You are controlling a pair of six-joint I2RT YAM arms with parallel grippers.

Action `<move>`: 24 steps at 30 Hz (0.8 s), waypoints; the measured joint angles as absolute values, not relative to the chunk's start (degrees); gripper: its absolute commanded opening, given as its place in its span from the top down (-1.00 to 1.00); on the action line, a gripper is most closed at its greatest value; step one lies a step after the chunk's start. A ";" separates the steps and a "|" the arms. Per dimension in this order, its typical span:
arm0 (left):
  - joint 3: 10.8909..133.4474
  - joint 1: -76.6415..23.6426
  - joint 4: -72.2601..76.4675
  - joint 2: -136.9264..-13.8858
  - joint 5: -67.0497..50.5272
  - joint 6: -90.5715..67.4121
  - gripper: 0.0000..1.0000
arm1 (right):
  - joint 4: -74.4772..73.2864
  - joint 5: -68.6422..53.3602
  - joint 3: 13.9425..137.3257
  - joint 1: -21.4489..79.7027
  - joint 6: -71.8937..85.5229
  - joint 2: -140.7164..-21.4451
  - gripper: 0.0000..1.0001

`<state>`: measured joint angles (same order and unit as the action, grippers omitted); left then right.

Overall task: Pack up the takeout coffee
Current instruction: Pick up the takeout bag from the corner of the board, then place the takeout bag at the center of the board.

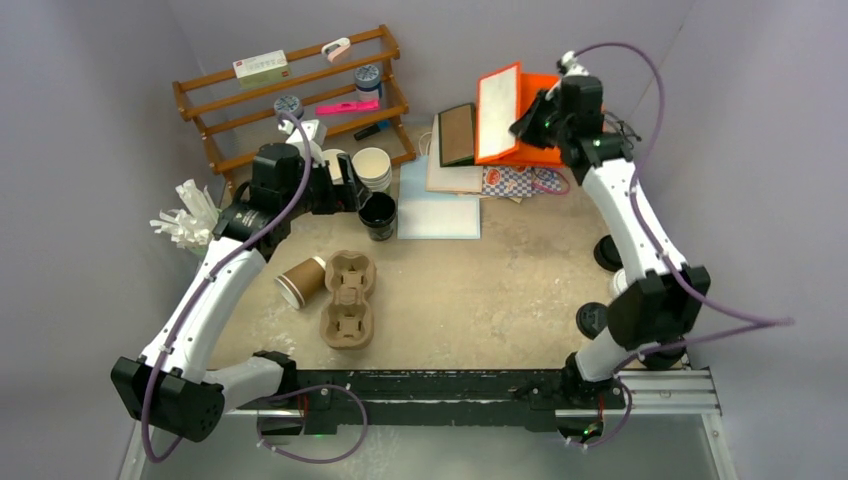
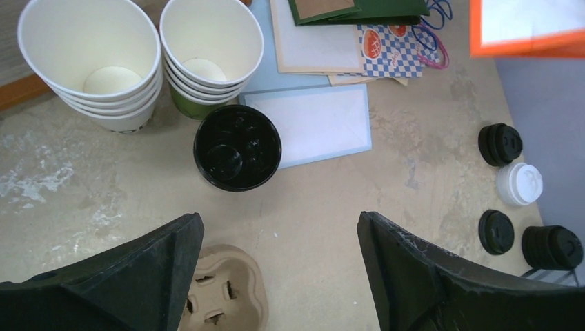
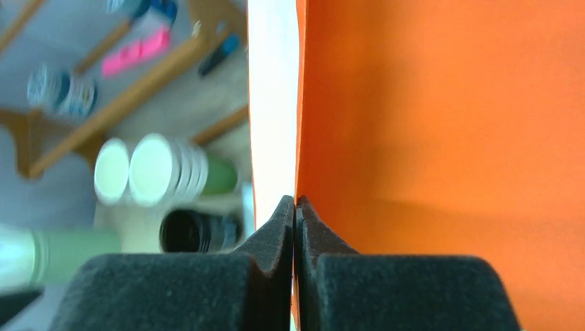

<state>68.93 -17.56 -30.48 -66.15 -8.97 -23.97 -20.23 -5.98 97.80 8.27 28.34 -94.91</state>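
Just left of the carrier (image 1: 348,298) the kraft cup (image 1: 300,282) lies on its side on the desk (image 1: 480,290), rim toward the near left, with no lid on it. We cannot tell whether it touches the carrier. Both carrier wells are empty. The white lid (image 2: 519,184) sits well right of the carrier, among black lids.

Beyond the carrier, the left gripper (image 2: 277,227) hangs wide apart and holds nothing, over the black cup (image 2: 237,147) and the white cups (image 2: 90,65). Far beyond and right of the carrier, the right gripper (image 3: 295,203) is pinched tight on the edge of the orange bag (image 1: 500,115), which stands tilted above the desk.

We judge the step in hand to be fetching the bag, with the cup not yet packed. Next, we think, the bag should come toward the carrier, and the left gripper should move right to the orange bag, with the cup still lying on the desk
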 measured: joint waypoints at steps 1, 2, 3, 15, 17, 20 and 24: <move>68.93 -17.65 -30.48 -66.13 -9.17 -24.64 -0.75 | -21.26 -5.15 95.02 10.57 28.14 -92.07 0.99; 68.88 -17.78 -30.46 -66.08 -9.45 -25.61 -0.74 | -22.00 -4.69 91.90 12.69 28.10 -89.14 0.96; 68.82 -17.89 -30.41 -66.00 -9.69 -26.20 -0.74 | -22.63 -4.38 88.58 14.63 28.23 -86.15 0.95; 68.18 -28.91 -30.57 -65.80 -6.33 -30.55 -0.73 | -23.05 -11.16 68.84 23.42 31.00 -72.23 -0.78; 69.12 -31.90 -30.68 -67.20 -4.51 -30.94 -0.73 | -23.90 -12.23 68.14 24.08 30.52 -72.23 -0.80; 71.07 -35.64 -31.09 -70.19 -1.54 -31.09 -0.73 | -26.96 -9.39 68.07 23.79 29.63 -71.81 -0.66; 75.68 -41.41 -32.67 -76.47 4.64 -31.05 -0.70 | -29.30 -6.44 65.52 18.65 28.27 -68.84 -0.52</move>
<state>75.68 -41.41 -32.67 -76.47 4.64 -31.05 -29.30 -6.44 65.52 18.65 28.27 -68.84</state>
